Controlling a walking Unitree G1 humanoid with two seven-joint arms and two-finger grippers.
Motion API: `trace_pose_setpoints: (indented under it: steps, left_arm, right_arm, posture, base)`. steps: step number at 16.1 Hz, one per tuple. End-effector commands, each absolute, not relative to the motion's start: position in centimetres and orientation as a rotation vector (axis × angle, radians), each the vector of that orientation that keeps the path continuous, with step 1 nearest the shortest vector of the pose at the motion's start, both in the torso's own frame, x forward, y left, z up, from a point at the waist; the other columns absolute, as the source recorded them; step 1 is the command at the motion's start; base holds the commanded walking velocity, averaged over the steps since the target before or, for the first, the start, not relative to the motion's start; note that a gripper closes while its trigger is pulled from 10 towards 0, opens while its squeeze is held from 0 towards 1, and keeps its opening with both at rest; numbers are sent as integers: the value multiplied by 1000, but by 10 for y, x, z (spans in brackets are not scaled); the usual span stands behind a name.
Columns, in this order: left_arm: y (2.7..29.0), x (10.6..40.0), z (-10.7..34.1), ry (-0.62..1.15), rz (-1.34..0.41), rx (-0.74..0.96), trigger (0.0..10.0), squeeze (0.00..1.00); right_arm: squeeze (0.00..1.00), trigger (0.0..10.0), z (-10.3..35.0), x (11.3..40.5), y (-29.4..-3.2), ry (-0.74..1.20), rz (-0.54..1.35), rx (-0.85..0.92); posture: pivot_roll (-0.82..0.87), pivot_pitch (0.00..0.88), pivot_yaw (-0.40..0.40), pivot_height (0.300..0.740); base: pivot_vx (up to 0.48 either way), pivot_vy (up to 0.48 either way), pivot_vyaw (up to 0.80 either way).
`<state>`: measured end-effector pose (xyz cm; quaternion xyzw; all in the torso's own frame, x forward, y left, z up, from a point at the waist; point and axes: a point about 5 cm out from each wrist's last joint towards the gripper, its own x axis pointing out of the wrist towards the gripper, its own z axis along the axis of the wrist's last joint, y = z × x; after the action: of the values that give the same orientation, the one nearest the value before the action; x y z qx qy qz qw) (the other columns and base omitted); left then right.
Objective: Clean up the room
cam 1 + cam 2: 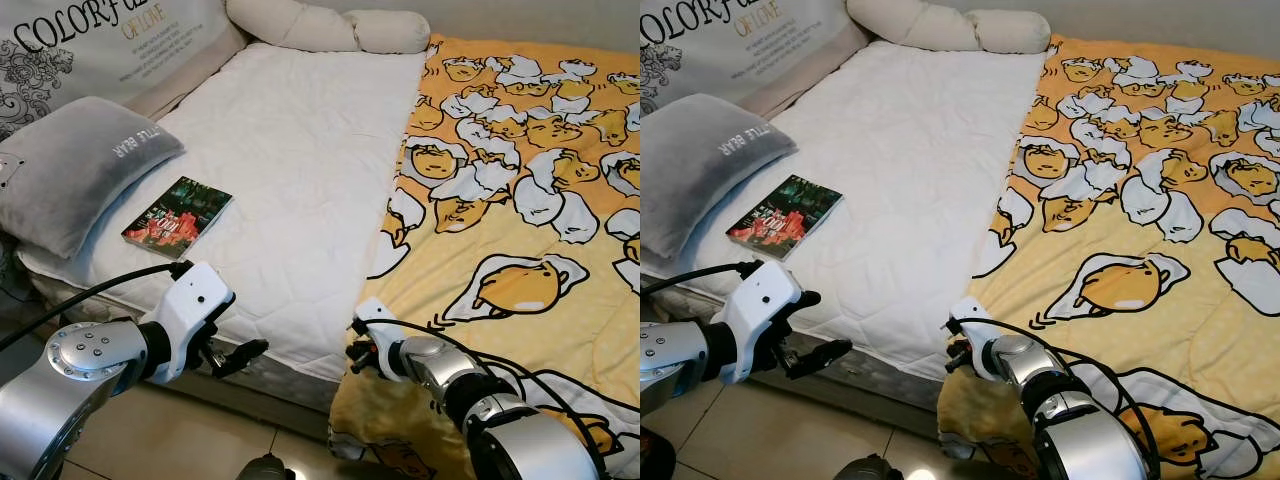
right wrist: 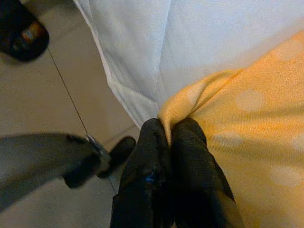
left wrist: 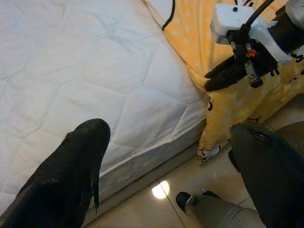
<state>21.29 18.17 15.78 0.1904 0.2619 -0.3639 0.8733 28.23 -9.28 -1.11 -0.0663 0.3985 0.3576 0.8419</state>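
Right gripper [image 2: 170, 137]: pinching yellow blanket [image 1: 520, 200] edge at bed [image 1: 290, 180] corner; half bed uncovered. Left gripper [image 1: 238, 355]: spread, beside bed. Book [image 1: 177, 216] on bed, not tidied.

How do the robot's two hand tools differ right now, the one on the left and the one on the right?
The left tool is open, its two black fingers spread wide apart and holding nothing; the right tool is shut, pinching a fold of the yellow blanket. The left one hangs over the floor beside the white mattress; the right one sits at the blanket's corner by the mattress edge. Both have two long black fingers on a silver arm.
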Motion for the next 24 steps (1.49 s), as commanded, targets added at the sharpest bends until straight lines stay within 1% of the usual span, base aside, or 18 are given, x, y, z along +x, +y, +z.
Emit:
trace_pose_setpoints:
  steps: [1,4,5,6,7,8,9,11,12,13,14,15,20,22,24]
  left_arm:
    - [182,214,159,535,-752,413,10000,0]
    - [182,216,160,518,-730,411,10000,0]
    - [183,218,162,500,-707,396,10000,0]
    - [183,220,164,491,-697,385,10000,0]
    - [183,221,165,478,-688,371,10000,0]
    - [181,224,168,443,-667,339,10000,0]
    - [179,227,171,400,-645,294,10000,0]
    - [172,231,175,310,-605,235,10000,0]
    - [171,240,180,226,-491,158,10000,0]
    - [170,247,182,170,-397,127,10000,0]
    - [169,250,182,148,-360,121,10000,0]
    - [166,255,177,135,-287,77,10000,0]
    - [149,264,156,144,-235,74,10000,0]
    - [141,266,151,143,-256,98,10000,0]
    - [139,267,150,140,-264,112,10000,0]
  right_arm:
    - [1000,10000,-5,286,-84,792,753,-21]
    - [1000,10000,4,292,-83,728,784,16]
    - [98,10000,15,299,-83,674,793,52]
    - [0,10000,20,302,-85,649,792,75]
    - [0,10000,26,304,-88,621,796,96]
    - [0,10000,43,303,-95,552,809,103]
    - [0,10000,55,296,-100,495,804,88]
    - [0,10000,67,290,-109,413,739,38]
    - [0,10000,83,288,-117,269,616,-20]
    - [0,10000,92,286,-126,225,497,-17]
    - [0,10000,96,286,-131,216,426,28]
    - [0,10000,105,281,-144,202,287,133]
    - [0,10000,108,258,-165,222,191,74]
    - [0,10000,105,253,-172,248,135,49]
    - [0,10000,103,252,-176,262,93,60]
  posture:
    - [352,0,33,740]
    - [354,0,25,740]
    - [353,0,21,740]
    - [353,0,20,740]
    - [349,0,15,740]
    - [329,0,10,740]
    - [311,0,7,740]
    - [259,0,-3,740]
    - [207,0,-10,740]
    - [181,0,-11,740]
    - [173,0,-12,740]
    - [129,0,-7,740]
    - [25,0,19,740]
    - [4,0,27,740]
    - [-1,0,28,740]
  base:
    - [0,0,0]
    - [0,0,0]
    - [0,0,0]
    - [0,0,0]
    - [0,0,0]
    - [0,0,0]
    - [0,0,0]
    - [0,0,0]
    - [0,0,0]
    - [0,0,0]
    - [0,0,0]
    - [0,-480,0]
    - [0,-480,0]
    - [0,-480,0]
    - [0,-480,0]
